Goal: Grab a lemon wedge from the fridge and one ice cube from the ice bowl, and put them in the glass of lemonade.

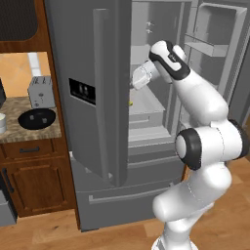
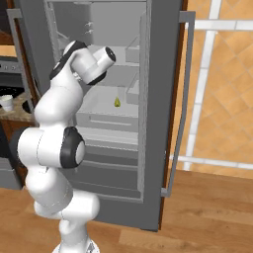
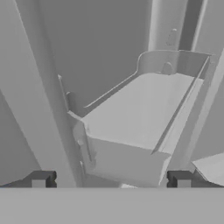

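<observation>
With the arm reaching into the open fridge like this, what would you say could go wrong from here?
1. The lemon wedge is tiny and sits on a shelf below the open gripper, which faces a bin instead; a grasp could miss or nudge it away.
2. The arm works between the fridge doors, so the elbow might clip a door or shelf edge.

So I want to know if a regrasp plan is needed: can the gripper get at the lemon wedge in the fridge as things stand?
Probably yes. The fridge stands open, the lemon wedge lies bare on its shelf, and the gripper is open inside the compartment above it.
</observation>
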### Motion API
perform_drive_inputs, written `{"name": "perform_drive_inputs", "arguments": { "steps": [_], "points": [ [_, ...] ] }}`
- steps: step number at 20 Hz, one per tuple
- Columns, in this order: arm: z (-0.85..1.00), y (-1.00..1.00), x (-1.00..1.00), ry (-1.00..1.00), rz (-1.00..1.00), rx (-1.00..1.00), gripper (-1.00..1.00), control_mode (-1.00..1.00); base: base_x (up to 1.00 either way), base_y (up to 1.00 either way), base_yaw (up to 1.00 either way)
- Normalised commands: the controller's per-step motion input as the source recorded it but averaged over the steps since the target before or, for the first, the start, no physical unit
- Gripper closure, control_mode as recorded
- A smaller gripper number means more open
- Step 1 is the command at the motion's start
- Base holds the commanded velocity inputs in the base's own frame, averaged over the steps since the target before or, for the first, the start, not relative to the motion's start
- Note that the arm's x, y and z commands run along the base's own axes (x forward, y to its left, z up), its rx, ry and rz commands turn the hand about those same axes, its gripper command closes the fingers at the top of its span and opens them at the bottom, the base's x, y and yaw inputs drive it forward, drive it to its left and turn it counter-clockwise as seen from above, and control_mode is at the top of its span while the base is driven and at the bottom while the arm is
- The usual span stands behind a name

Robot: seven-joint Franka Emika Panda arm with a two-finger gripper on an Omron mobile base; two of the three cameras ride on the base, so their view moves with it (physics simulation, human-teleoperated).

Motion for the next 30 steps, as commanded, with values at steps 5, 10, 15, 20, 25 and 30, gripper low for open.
{"name": "perform_drive_inputs", "arguments": {
  "steps": [5,10,15,20,25,30],
  "points": [
    [0.00,0.85,-0.15,0.00,0.09,0.00,-1.00,-1.00,0.00,0.00,0.00],
    [0.00,1.00,-0.26,-0.01,0.12,0.00,-1.00,-1.00,0.00,0.00,0.00],
    [0.00,1.00,-0.22,-0.05,0.12,0.00,-1.00,-1.00,0.00,0.00,0.00],
    [0.00,1.00,-0.33,-0.12,0.08,0.00,-1.00,-1.00,0.00,0.00,0.00],
    [0.00,1.00,-0.53,-0.09,0.05,-0.01,-1.00,-1.00,0.00,0.00,0.00],
    [0.00,1.00,-0.48,-0.06,0.05,-0.01,-1.00,-1.00,0.00,0.00,0.00]
  ]
}}
